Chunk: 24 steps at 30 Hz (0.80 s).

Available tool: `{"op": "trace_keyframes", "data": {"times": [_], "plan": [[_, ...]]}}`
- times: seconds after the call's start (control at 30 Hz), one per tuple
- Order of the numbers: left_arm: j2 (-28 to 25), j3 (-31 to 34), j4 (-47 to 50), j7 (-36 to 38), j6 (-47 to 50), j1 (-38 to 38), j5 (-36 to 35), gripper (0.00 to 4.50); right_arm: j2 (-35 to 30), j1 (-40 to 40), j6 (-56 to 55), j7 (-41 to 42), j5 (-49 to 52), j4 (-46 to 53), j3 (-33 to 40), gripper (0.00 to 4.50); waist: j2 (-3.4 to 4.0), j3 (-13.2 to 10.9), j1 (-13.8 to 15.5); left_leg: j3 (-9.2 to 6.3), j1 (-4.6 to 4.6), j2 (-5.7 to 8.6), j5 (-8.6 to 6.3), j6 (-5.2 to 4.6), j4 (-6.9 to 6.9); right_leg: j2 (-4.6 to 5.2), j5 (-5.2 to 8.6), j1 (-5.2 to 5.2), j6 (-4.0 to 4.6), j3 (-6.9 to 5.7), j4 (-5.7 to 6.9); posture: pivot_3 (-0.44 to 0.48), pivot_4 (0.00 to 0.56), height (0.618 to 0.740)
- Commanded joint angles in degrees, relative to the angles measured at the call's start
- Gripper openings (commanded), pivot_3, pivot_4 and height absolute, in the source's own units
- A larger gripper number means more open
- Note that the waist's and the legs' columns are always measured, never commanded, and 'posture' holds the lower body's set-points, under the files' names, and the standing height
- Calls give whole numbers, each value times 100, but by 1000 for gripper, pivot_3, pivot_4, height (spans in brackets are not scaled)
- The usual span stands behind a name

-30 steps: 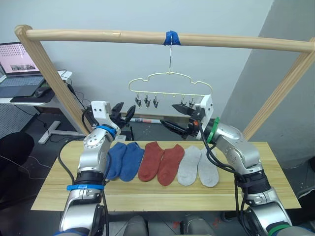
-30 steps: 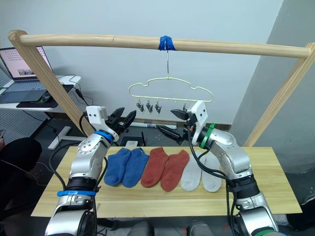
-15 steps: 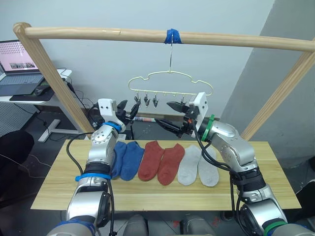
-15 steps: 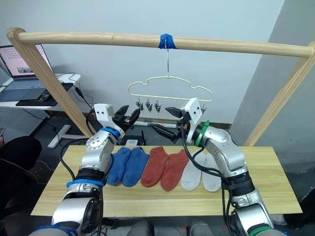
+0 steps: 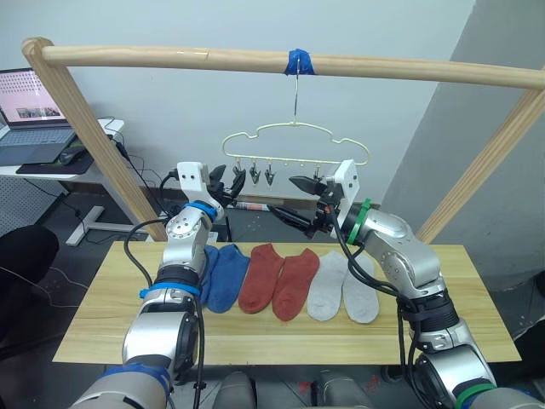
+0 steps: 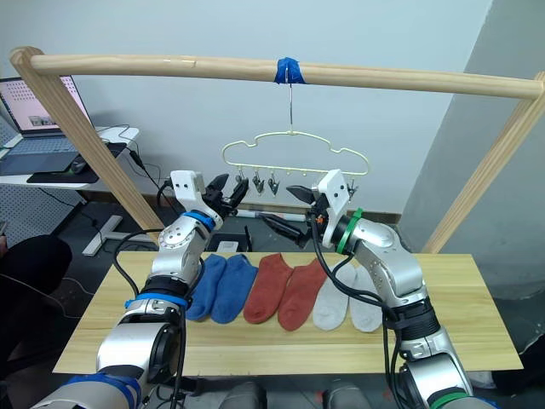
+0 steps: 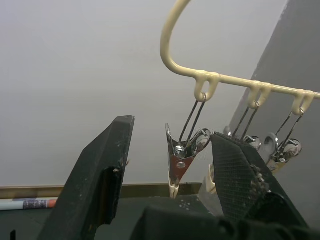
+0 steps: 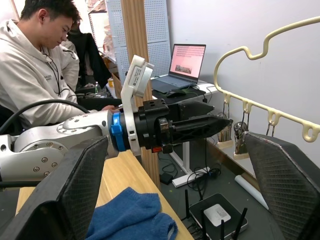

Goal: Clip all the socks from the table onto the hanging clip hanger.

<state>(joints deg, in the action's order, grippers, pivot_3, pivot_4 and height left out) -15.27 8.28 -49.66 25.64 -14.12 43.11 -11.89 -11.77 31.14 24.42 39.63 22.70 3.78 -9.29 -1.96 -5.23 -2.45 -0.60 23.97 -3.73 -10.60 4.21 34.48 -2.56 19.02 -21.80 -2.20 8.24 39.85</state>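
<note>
Hanging from the wooden rail by its long hook, your yellow clip hanger sits above the far edge of the desk, and its small metal clips dangle in a row. Your left hand is raised up beside the hanger's left end, with its two black fingers spread open. In the left wrist view you can see the end clip sitting right between those fingers, not pinched. Your right hand is up near the hanger's right side, and its fingers are spread wide open too, holding nothing.

All six socks lie flat in a row on the desk below your hands. The two blue socks are on the left, the two red socks are in the middle, and the two grey socks are on the right. A person in a pale hoodie sits off to your left, near a laptop.
</note>
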Motion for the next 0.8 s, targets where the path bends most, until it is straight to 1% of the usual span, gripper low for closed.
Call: {"op": "trace_keyframes", "data": {"times": [0.03, 0.8], "plan": [[15, 65, 15, 6, -164, 207, 20, 2746, -5, 181, 7, -12, 30, 301, 68, 4500, 0, 0, -12, -2, 0, 0, 0, 0, 0, 0, 0, 0, 0, -2, 0, -31, 97, 740], [-78, 106, -411, -49, -352, 455, 96, 2746, 2, 204, 123, -63, 70, 397, 105, 4500, 2, -11, -87, -31, 13, 2, 0, 1, 4, -1, 0, 2, 0, -31, 0, -35, 102, 740]]}}
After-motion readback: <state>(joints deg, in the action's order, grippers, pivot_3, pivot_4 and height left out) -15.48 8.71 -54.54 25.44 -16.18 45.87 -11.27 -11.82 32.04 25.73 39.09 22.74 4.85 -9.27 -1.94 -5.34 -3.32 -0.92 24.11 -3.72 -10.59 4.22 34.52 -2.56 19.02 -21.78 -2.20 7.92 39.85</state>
